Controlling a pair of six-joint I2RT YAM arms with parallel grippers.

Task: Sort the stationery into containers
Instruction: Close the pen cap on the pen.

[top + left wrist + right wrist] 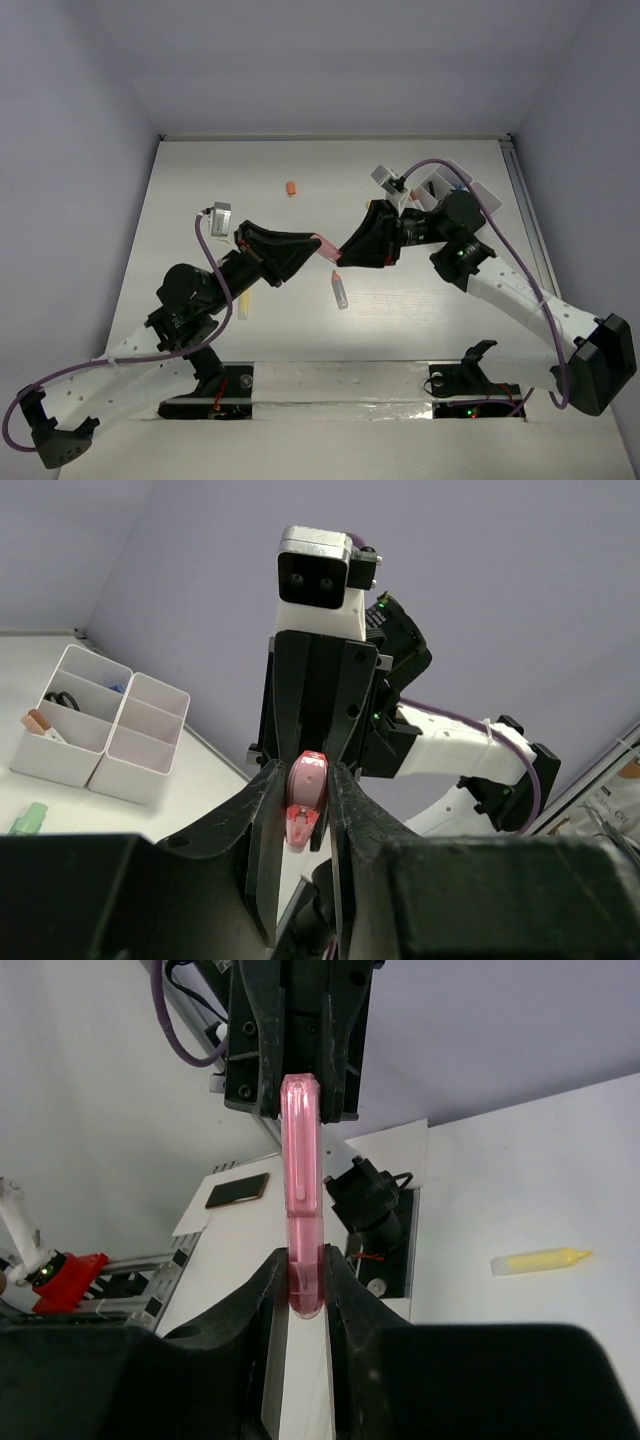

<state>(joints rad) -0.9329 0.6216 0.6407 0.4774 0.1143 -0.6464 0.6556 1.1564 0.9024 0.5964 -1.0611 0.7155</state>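
A pink translucent item (325, 246) hangs in mid-air between both grippers, above the table's middle. My left gripper (312, 242) is shut on one end of it (305, 800). My right gripper (341, 256) is shut on the other end (303, 1210). The white organiser tray (100, 730) stands at the far right, mostly hidden behind the right arm in the top view (482, 196). It holds black-handled scissors (62, 698) and an orange-tipped item (38, 721). An orange-capped grey tube (340, 290), a yellow tube (243, 303) and an orange eraser bit (291, 188) lie on the table.
A green tube (30, 818) lies on the table in front of the tray. The yellow tube also shows in the right wrist view (540, 1259). The arm bases (340, 385) sit along the near edge. Walls close off the back and sides.
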